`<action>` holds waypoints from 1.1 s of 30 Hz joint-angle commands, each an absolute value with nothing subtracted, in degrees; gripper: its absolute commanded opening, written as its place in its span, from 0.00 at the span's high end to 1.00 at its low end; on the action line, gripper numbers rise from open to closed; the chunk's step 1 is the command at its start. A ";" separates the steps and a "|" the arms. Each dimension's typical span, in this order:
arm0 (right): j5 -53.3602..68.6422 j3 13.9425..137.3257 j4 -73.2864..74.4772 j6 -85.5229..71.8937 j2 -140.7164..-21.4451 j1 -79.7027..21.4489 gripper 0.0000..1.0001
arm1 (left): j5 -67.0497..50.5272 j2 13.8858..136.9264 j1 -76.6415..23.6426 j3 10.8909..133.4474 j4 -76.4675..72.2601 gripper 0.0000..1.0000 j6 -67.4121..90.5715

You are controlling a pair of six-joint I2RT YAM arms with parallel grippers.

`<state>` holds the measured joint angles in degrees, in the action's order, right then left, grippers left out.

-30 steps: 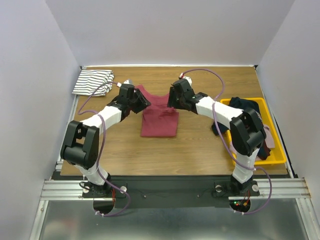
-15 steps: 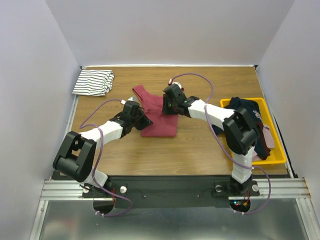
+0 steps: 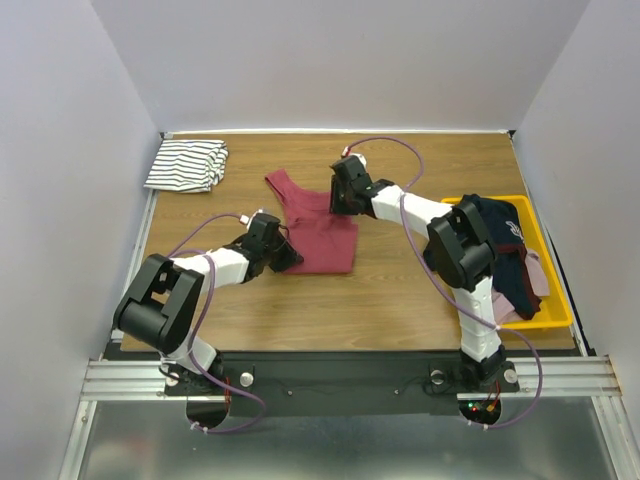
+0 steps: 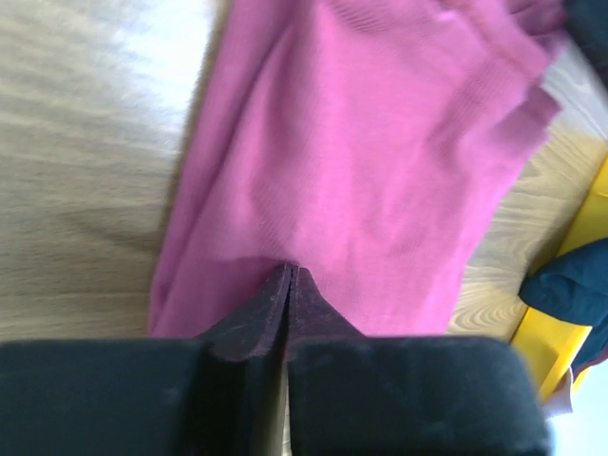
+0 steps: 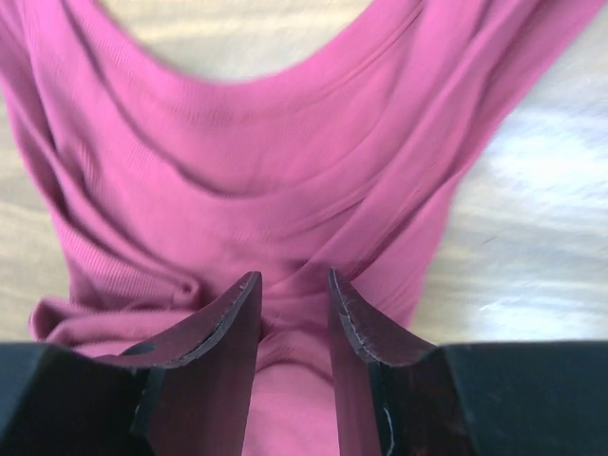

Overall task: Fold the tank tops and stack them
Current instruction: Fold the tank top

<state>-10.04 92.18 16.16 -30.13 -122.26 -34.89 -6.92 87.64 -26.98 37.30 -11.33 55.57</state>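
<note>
Lying apart, two: striped top [image 3: 186, 165], red top [image 3: 322, 238].

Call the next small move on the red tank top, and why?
Probably open the right gripper: its jaws stand part shut with cloth of the dark red tank top bunched between them, just below the neckline. The left gripper is shut at the near hem.

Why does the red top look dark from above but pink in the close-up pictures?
Probably exposure: top external view shows the red tank top evenly lit, maroon; left wrist view renders it bright pink, the table washed white by glare at upper left; right wrist view pink again, table pale and blurry at right.
</note>
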 commanded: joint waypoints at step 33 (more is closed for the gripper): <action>-11.60 78.06 14.24 -28.73 -116.64 -39.46 0.60 | -7.74 81.57 -26.10 32.43 -9.15 0.75 57.57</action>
<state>-10.26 82.65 12.47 -26.70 -119.07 -38.17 -7.70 85.19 -26.50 33.32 -12.69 58.37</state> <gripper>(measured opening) 0.395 0.254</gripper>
